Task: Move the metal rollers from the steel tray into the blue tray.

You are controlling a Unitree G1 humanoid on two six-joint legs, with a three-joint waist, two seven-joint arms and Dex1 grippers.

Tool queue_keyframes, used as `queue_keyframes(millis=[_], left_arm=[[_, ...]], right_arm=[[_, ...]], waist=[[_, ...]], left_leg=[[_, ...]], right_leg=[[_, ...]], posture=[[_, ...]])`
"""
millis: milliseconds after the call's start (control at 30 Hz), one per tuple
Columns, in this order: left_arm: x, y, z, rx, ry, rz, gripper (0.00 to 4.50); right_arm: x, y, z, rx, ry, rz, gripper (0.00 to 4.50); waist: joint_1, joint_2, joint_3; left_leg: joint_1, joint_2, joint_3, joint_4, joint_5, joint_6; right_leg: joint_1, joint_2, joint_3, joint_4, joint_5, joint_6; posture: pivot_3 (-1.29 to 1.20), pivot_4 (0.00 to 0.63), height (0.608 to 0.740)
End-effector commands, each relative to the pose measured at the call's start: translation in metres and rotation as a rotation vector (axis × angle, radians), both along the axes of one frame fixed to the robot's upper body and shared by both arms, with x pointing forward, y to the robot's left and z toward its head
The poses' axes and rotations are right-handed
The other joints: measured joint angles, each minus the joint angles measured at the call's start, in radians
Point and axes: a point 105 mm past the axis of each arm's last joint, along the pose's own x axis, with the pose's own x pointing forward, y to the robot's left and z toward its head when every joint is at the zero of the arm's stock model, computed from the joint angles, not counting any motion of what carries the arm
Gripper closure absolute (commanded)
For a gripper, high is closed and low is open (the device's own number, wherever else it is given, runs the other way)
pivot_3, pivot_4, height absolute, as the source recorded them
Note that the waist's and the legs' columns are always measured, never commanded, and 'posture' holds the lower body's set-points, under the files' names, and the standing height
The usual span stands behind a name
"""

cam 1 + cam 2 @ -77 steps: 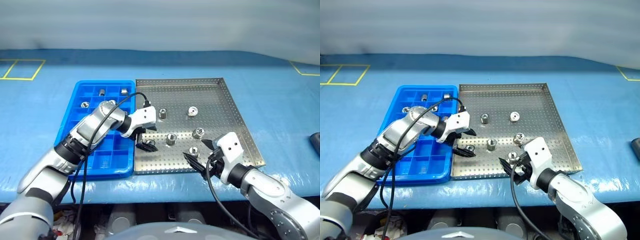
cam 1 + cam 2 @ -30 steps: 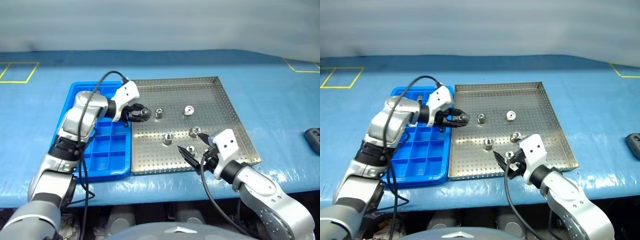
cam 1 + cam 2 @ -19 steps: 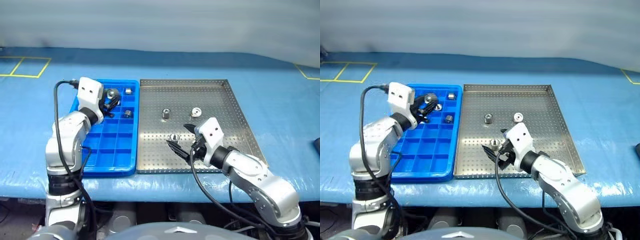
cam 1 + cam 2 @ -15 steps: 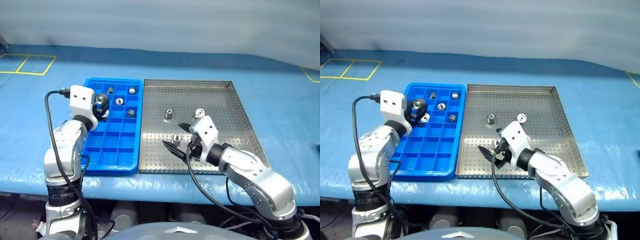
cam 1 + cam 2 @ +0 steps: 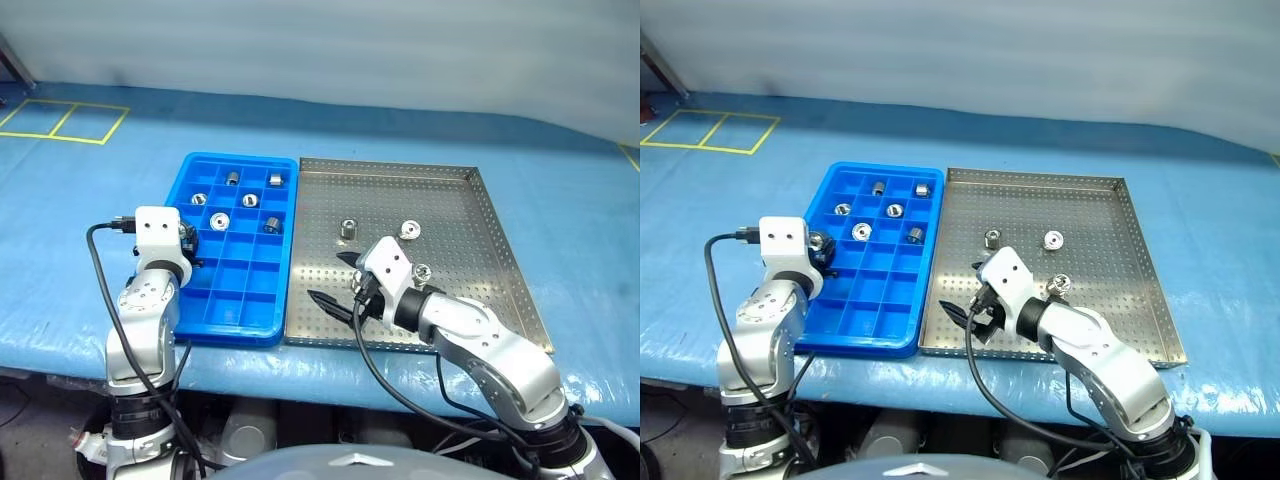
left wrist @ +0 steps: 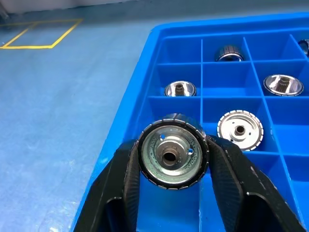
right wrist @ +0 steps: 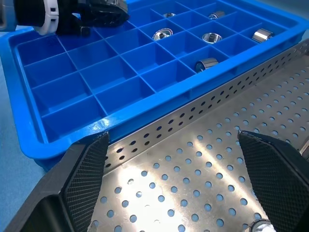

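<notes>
Blue tray (image 5: 225, 300): bright blue, gridded in squares. Steel tray (image 5: 470, 270): silver, floor dotted with tiny holes. Metal rollers (image 5: 348, 228): shiny silver. Tabletop (image 5: 580, 230): blue cover with yellow line markings (image 5: 60, 125). Both end effectors' fingers (image 6: 120, 188): black, cross-hatched on the right (image 7: 275, 169).

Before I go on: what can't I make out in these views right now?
- Left wrist view: the held roller and the left end effector hide the blue tray cell beneath them.
- Right wrist view: a shiny piece, probably a roller, on the steel tray is cut off by the bottom edge.
- Head views: the right arm covers part of the steel tray; anything beneath is hidden.
</notes>
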Motion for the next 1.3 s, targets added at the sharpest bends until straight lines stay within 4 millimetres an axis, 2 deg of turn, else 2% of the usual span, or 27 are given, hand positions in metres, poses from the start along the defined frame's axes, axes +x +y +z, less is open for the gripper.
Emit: queue_keyframes(millis=[33, 167, 267, 300, 400, 500, 633, 700, 767, 867, 1033, 1167, 1300], left_arm=[[-0.002, 0.008, -0.003, 0.009, 0.023, 0.075, 2.71], [-0.003, 0.013, -0.005, 0.023, 0.036, 0.125, 2.71], [0.001, 0.007, -0.003, -0.017, 0.023, 0.105, 2.71], [0.002, 0.005, -0.003, -0.027, 0.018, 0.095, 2.00], [0.011, -0.022, 0.014, -0.073, -0.055, -0.060, 1.16], [0.019, -0.039, 0.039, -0.090, -0.160, -0.149, 0.10], [0.030, -0.060, 0.073, -0.088, -0.297, -0.295, 0.04], [0.033, -0.084, 0.085, -0.084, -0.318, -0.467, 0.04], [0.032, -0.106, 0.088, -0.078, -0.300, -0.647, 0.04], [0.030, -0.132, 0.081, -0.059, -0.226, -0.872, 0.04], [0.015, -0.173, 0.051, 0.022, -0.033, -1.243, 0.04], [0.005, -0.187, 0.028, 0.083, 0.089, -1.413, 0.04], [0.004, -0.199, 0.008, 0.139, 0.179, -1.509, 0.04]], right_arm=[[-0.003, 0.000, 0.014, 0.031, -0.062, -0.005, 0.00], [-0.003, -0.003, 0.014, 0.034, -0.066, -0.027, 0.00], [-0.004, -0.004, 0.014, 0.036, -0.066, -0.035, 0.00], [-0.005, -0.004, 0.014, 0.036, -0.066, -0.035, 0.00], [-0.005, -0.007, 0.014, 0.032, -0.069, -0.049, 0.00], [-0.007, -0.010, 0.015, 0.034, -0.069, -0.065, 0.00], [-0.010, -0.017, 0.014, 0.025, -0.066, -0.100, 0.00], [-0.011, -0.023, 0.015, 0.028, -0.067, -0.128, 0.00], [-0.013, -0.028, 0.015, 0.026, -0.068, -0.156, 0.00], [-0.015, -0.037, 0.014, 0.021, -0.066, -0.205, 0.00], [-0.022, -0.047, 0.011, 0.013, -0.056, -0.268, 0.00], [-0.026, -0.051, 0.010, 0.015, -0.049, -0.301, 0.00], [-0.030, -0.052, 0.008, 0.022, -0.041, -0.326, 0.00]], waist=[[-0.002, 0.000, 0.000], [-0.010, 0.000, 0.000], [-0.013, 0.000, 0.000], [-0.013, 0.000, 0.000], [-0.013, 0.000, 0.000], [-0.013, 0.000, 0.000], [-0.023, 0.000, 0.000], [-0.029, 0.000, 0.000], [-0.036, 0.000, 0.000], [-0.050, 0.000, 0.000], [-0.080, 0.000, 0.000], [-0.099, 0.000, 0.000], [-0.111, 0.001, 0.000]], left_leg=[[0.000, 0.000, 0.000, 0.000, 0.000, 0.000], [0.000, 0.000, 0.000, 0.000, 0.000, 0.000], [0.000, 0.000, 0.000, 0.000, 0.000, 0.000], [0.000, 0.000, 0.000, 0.000, 0.000, 0.000], [0.000, 0.000, 0.000, 0.000, 0.000, 0.000], [-0.001, 0.000, 0.000, 0.000, 0.000, 0.000], [-0.001, 0.000, 0.000, 0.000, 0.000, 0.000], [-0.001, 0.000, 0.000, 0.000, 0.000, 0.000], [-0.001, 0.000, 0.000, 0.000, 0.000, 0.000], [0.000, 0.000, 0.001, 0.000, 0.000, 0.000], [0.000, 0.000, 0.001, -0.001, 0.000, 0.000], [0.000, 0.000, 0.002, -0.002, 0.000, 0.000], [0.000, 0.000, 0.001, -0.002, 0.000, 0.000]], right_leg=[[0.000, 0.000, 0.000, 0.000, 0.000, 0.000], [0.000, 0.000, 0.000, 0.000, 0.000, 0.000], [0.000, 0.000, 0.000, 0.000, 0.000, 0.000], [0.000, 0.000, 0.000, 0.000, 0.000, 0.000], [0.000, 0.000, 0.000, 0.000, 0.000, 0.000], [0.000, 0.000, -0.001, -0.001, 0.000, 0.000], [0.000, 0.000, -0.001, -0.001, 0.000, 0.000], [0.000, 0.000, 0.000, -0.001, 0.000, 0.000], [0.000, 0.000, 0.000, -0.001, 0.000, 0.000], [0.000, 0.000, 0.000, -0.001, 0.000, 0.000], [0.000, 0.000, 0.000, -0.001, -0.001, -0.001], [-0.001, 0.001, 0.001, -0.001, -0.001, -0.001], [-0.001, 0.001, 0.001, -0.001, -0.001, -0.001]], posture=[[0.26, 0.150, 0.740], [0.24, 0.150, 0.740], [0.22, 0.150, 0.740], [0.22, 0.150, 0.740], [0.20, 0.150, 0.740], [0.20, 0.150, 0.740], [0.15, 0.150, 0.740], [0.13, 0.150, 0.740], [0.11, 0.150, 0.740], [0.08, 0.150, 0.740], [0.03, 0.150, 0.740], [0.00, 0.150, 0.740], [-0.03, 0.150, 0.740]])
